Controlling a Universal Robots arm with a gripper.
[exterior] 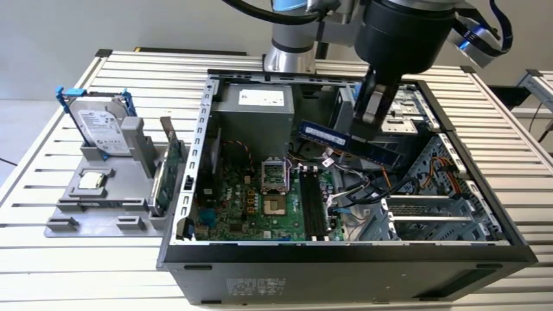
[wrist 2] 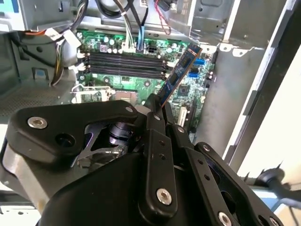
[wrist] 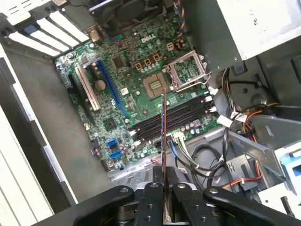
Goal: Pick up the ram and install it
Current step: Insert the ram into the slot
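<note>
The ram (exterior: pixel 346 142) is a long dark blue stick held level in the air inside the open computer case (exterior: pixel 346 256). My gripper (exterior: pixel 367 126) is shut on it near its middle. The stick hangs above the cables, to the exterior view's right of the black memory slots (exterior: pixel 313 207) on the green motherboard (exterior: pixel 250 207). In the second wrist view the ram (wrist 2: pixel 181 70) juts out from the gripper (wrist 2: pixel 157 110) toward the slots (wrist 2: pixel 124 63). In the first wrist view the ram (wrist: pixel 163 136) shows edge-on, clamped in the gripper (wrist: pixel 164 186), with the slots (wrist: pixel 169 120) below it.
A grey holder (exterior: pixel 74 223) at the exterior view's left carries a hard drive in a blue frame (exterior: pixel 100 123), a small chip (exterior: pixel 93 181) and a green expansion card (exterior: pixel 173 162). Loose cables (exterior: pixel 363 191) and the drive cage (exterior: pixel 432 220) crowd the case's right side. The power supply (exterior: pixel 255 110) sits at the back.
</note>
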